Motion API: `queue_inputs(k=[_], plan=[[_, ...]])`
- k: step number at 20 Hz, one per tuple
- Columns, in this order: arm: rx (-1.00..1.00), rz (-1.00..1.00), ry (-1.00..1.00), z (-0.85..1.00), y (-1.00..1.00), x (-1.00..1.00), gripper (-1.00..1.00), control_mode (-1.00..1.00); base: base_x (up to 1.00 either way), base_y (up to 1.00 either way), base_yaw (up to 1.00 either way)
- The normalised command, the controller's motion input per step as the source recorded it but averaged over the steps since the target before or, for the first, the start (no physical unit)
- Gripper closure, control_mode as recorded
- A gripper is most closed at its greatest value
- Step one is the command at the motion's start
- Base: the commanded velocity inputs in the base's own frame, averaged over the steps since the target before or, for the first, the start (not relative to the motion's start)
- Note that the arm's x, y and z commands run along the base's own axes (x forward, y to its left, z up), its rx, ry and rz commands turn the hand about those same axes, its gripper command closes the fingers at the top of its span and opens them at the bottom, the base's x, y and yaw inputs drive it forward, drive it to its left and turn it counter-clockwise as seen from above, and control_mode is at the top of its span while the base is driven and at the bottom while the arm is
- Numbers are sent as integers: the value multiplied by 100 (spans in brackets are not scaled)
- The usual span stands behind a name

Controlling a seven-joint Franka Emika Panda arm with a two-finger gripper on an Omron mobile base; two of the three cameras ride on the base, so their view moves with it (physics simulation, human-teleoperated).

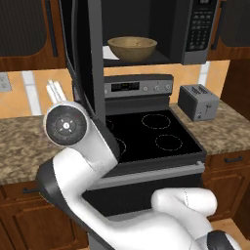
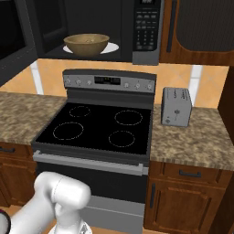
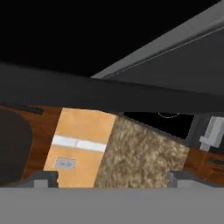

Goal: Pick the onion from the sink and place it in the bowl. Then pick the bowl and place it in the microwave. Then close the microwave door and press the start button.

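Nearest the base cameras, the white arm [image 1: 97, 161] rises from the floor in front of the stove [image 2: 98, 125] and bends up toward the open microwave door [image 1: 88, 53], which stands swung out on the left as a tall dark panel with a grey edge. In the hand view the two dark finger tips [image 3: 41, 178] sit at the bottom corners, well apart from each other, so the gripper [image 3: 111, 180] is spread wide with nothing between its fingers; a dark band of the microwave door crosses just ahead of it, and past that lie speckled countertop [image 3: 140, 157], an orange wall [image 3: 78, 140] with a white stripe and an outlet, and a glimpse of the grey oven door handle. Beyond the arm, the black stove top shows four ring burners, with its grey control strip [image 2: 109, 82] at the back. To the right of the stove the toaster stands on the granite counter. Farthest and highest, the microwave [image 2: 91, 27] hangs open above the stove, its button panel [image 2: 146, 29] on the right side. The bowl [image 2: 86, 44] rests upright inside the cavity on the pale turntable; whether the onion lies in it cannot be told from these angles.
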Motion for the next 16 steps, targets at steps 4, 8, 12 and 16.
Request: queue_inputs(k=[4,8,12,16], plan=[[-1,-36,0,0,-76,22,-100,-100,0,0,0],[0,-15,0,0,-100,0,-100,-100,0,0,0],[0,0,-6,0,-100,-9,-100,-100,0,0,0],[-3,3,-4,0,-100,16,-100,-100,0,0,0]])
